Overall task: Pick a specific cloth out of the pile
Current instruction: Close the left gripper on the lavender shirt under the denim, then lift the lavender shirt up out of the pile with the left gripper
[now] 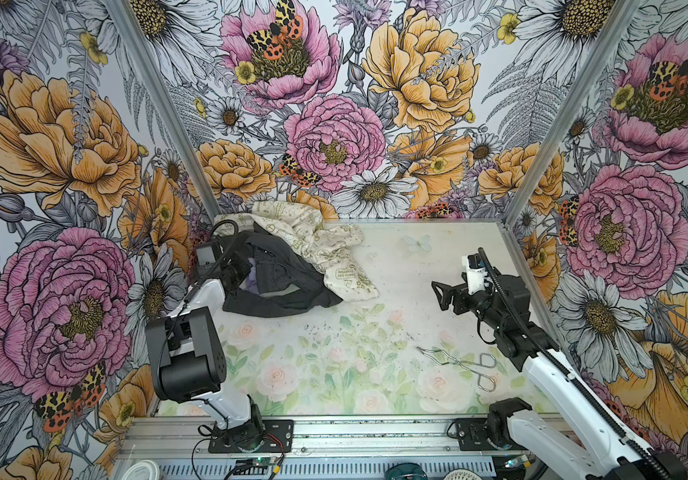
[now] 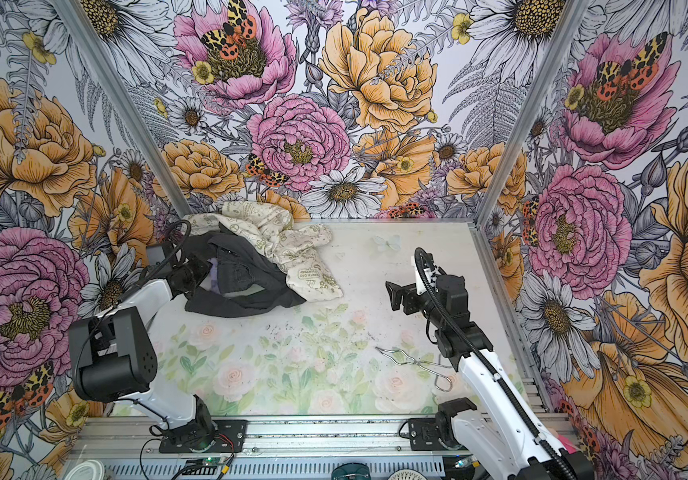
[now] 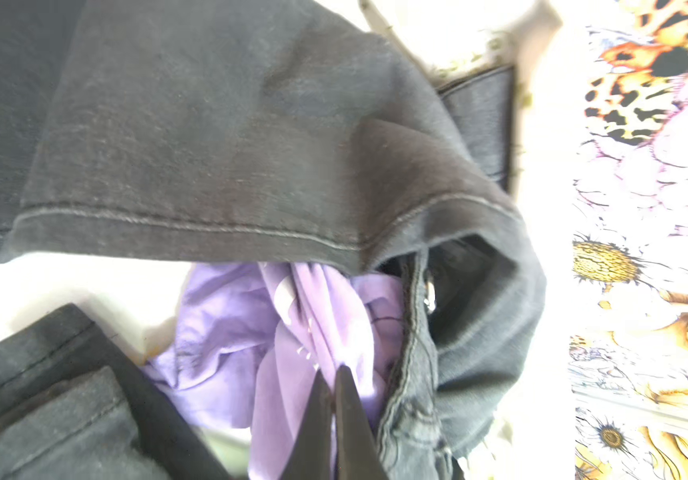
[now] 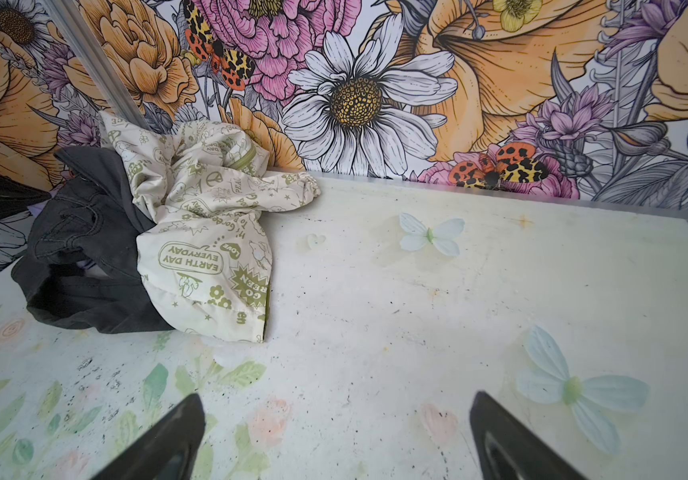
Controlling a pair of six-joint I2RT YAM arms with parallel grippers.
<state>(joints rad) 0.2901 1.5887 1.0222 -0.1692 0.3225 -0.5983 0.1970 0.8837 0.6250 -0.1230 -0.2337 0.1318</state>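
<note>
The pile sits at the table's back left in both top views: a black garment [image 1: 288,286] [image 2: 246,278] with a cream, green-printed cloth [image 1: 325,249] [image 2: 292,249] over its far side. The lavender cloth [image 3: 230,332] pokes out from under the black garment's hem [image 3: 192,228]; only a small patch of it [image 1: 254,272] [image 2: 212,268] shows from above. My left gripper [image 3: 332,374] [image 1: 246,271] is at the pile's left edge, its jaws shut on a fold of the lavender cloth. My right gripper [image 1: 437,296] [image 2: 390,296] [image 4: 338,399] hovers open over the table's right side, holding nothing.
Metal tongs [image 1: 458,365] [image 2: 417,361] lie on the table at the front right, near the right arm. Flowered walls close in the back and both sides, and the pile sits against the back left corner post [image 4: 84,54].
</note>
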